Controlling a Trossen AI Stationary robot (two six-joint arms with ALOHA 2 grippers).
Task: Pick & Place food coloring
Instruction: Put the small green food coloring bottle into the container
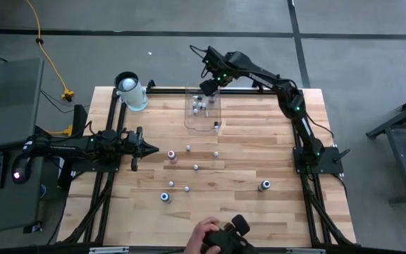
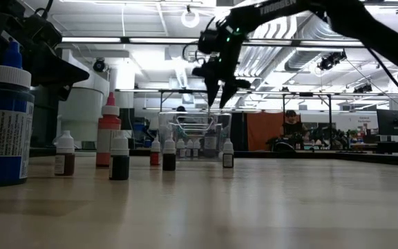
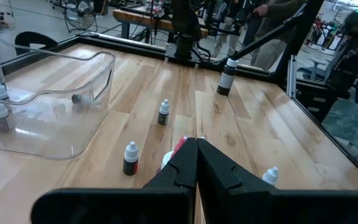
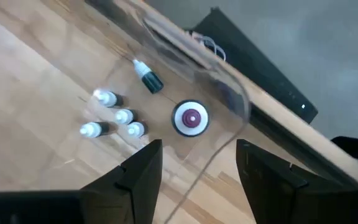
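Note:
Small food coloring bottles stand scattered on the wooden table, among them a pink-red one and blue-capped ones. Several more stand inside the clear bin at the far edge. One lies on its side there, and another shows a round purple-red cap from above. My right gripper hangs open above the bin, pointing steeply down, with nothing between its fingers. My left gripper waits shut at the table's left, pointing level toward the scattered bottles.
A white cylinder stands at the far left corner. A person's hand holds a dark device at the near edge. In the low view a large blue bottle and a red one stand close to the camera.

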